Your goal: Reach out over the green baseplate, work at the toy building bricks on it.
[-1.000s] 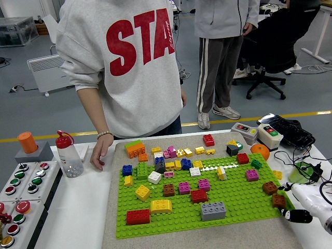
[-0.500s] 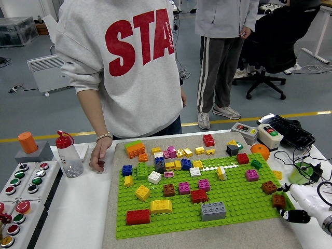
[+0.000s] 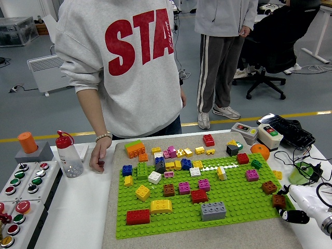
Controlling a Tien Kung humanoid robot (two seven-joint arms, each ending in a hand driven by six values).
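At the far left a panel of red and green push buttons [image 3: 23,179] lies on the white tabletop [image 3: 78,207], with a clear plastic bottle with a red cap [image 3: 67,154] just behind it. A person in a grey sweatshirt stands at the far side, one hand [image 3: 98,158] resting on the tabletop just beside the green studded baseplate [image 3: 228,194]. The baseplate lies mid-table, covered with scattered loose toy bricks: a red one [image 3: 138,217] and a yellow one [image 3: 161,206] near the front, a grey one [image 3: 213,210] further right. The robot is already at one of them, so the work seems to have begun. At the lower right edge the robot's white right hand [image 3: 301,207] hangs near the baseplate's corner, beside a brown brick [image 3: 279,201]. One black-tipped finger points inward; whether the fingers are spread or curled I cannot tell, and the brown brick appears to be between them.
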